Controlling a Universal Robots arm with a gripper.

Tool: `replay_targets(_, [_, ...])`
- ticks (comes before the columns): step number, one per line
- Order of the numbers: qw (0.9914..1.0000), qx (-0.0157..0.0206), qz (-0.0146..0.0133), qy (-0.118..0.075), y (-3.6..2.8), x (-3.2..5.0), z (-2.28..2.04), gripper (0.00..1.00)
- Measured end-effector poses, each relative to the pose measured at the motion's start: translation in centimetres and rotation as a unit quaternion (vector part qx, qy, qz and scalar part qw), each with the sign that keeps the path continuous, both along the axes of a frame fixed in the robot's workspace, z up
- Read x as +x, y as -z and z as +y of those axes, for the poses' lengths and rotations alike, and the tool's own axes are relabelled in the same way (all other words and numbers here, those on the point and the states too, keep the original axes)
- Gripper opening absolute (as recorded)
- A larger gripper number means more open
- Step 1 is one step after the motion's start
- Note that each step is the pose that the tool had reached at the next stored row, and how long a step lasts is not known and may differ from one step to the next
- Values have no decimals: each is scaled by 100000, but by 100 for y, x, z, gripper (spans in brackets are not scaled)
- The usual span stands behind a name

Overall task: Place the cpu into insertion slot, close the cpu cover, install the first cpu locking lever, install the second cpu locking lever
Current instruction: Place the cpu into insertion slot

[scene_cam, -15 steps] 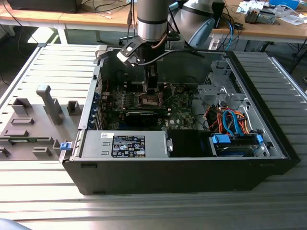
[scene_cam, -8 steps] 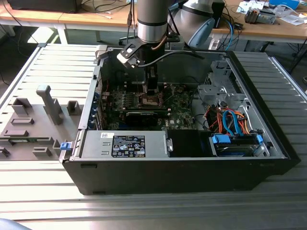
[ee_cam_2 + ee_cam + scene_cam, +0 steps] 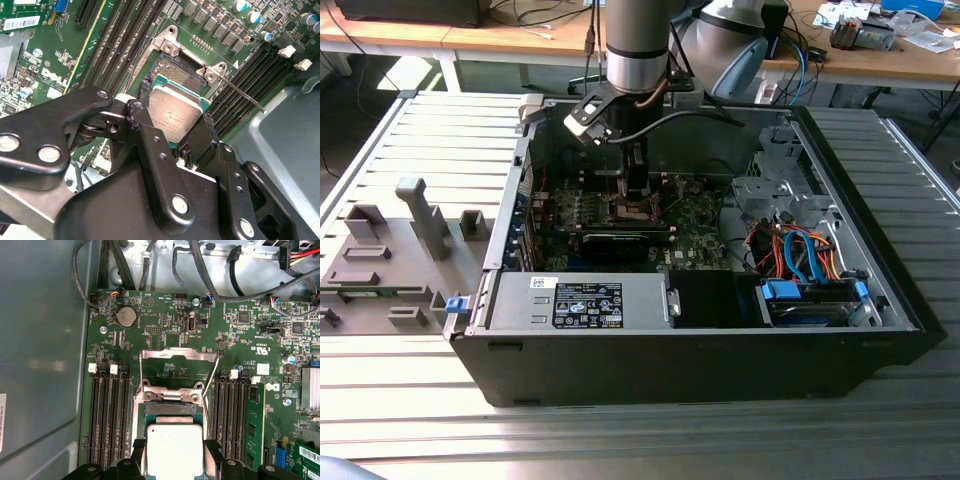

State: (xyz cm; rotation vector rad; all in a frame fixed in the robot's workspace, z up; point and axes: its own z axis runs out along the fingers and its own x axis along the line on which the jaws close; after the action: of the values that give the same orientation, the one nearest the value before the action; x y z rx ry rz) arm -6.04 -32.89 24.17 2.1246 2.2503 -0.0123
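Observation:
My gripper (image 3: 172, 125) is shut on the cpu (image 3: 176, 116), a flat silver-grey square pinched by its edges between the two black fingers (image 3: 141, 121). The cpu (image 3: 175, 450) hangs tilted just over the insertion slot (image 3: 169, 408), a dark square socket on the green board. Whether the chip touches the slot (image 3: 176, 75) I cannot tell. The cpu cover (image 3: 180, 353) stands raised on its hinge beyond the socket, and the board shows through its window. A thin locking lever (image 3: 241, 93) sticks out beside the socket. In the exterior view the gripper (image 3: 635, 195) reaches down into the open computer case (image 3: 720, 340).
Black memory slots (image 3: 107, 415) flank the socket on both sides. Orange and blue cables (image 3: 800, 250) and a drive bay (image 3: 815, 300) fill the case at the exterior view's right. Grey fixtures (image 3: 425, 215) stand on the slatted table at the exterior view's left.

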Motion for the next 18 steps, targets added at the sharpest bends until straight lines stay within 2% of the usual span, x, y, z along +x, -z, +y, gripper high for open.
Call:
replay_targets(3, [100000,-5,0,0,4,0,0,54])
replay_targets(5, [100000,-19,1,2,39,0,0,54])
replay_targets(18, [100000,-65,2,0,60,0,0,54])
